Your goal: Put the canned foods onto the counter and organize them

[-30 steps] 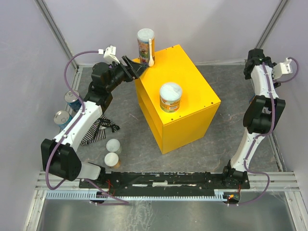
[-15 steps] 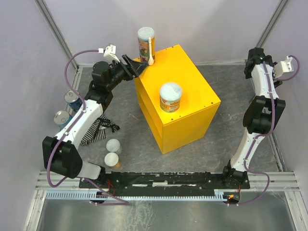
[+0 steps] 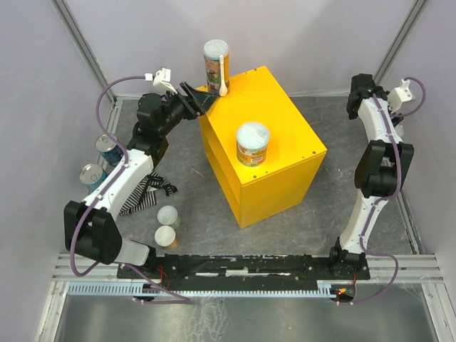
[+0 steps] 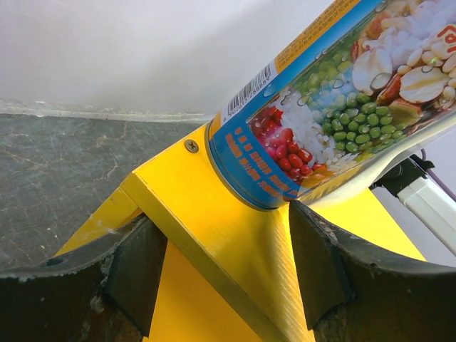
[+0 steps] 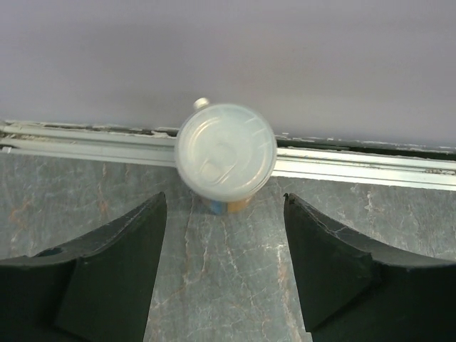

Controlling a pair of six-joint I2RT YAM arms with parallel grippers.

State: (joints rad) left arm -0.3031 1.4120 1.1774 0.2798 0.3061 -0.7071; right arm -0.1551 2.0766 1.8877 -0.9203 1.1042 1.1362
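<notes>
The yellow counter [image 3: 274,153] stands mid-table. A tall colourful can [image 3: 216,65] stands upright on its far left corner, and a short orange-labelled tub [image 3: 252,144] sits near the middle of its top. My left gripper [image 3: 201,100] is open at that corner. In the left wrist view the tall can [image 4: 313,114] stands just past the fingertips [image 4: 320,256], with the left gripper [image 4: 231,263] holding nothing. My right gripper [image 5: 224,271] is open over the floor. A pale-lidded can [image 5: 226,157] stands ahead of it by the right wall's rail.
Two blue silver-topped tins [image 3: 108,148] [image 3: 92,175] stand by the left wall. Two small white-lidded tubs [image 3: 168,216] [image 3: 165,236] sit near the front left, beside a striped cloth [image 3: 146,192]. The right arm [image 3: 377,164] reaches to the back right corner.
The right arm's wrist has swung to the left along the back rail. The left arm has barely moved, and the tall can stays on the counter corner.
</notes>
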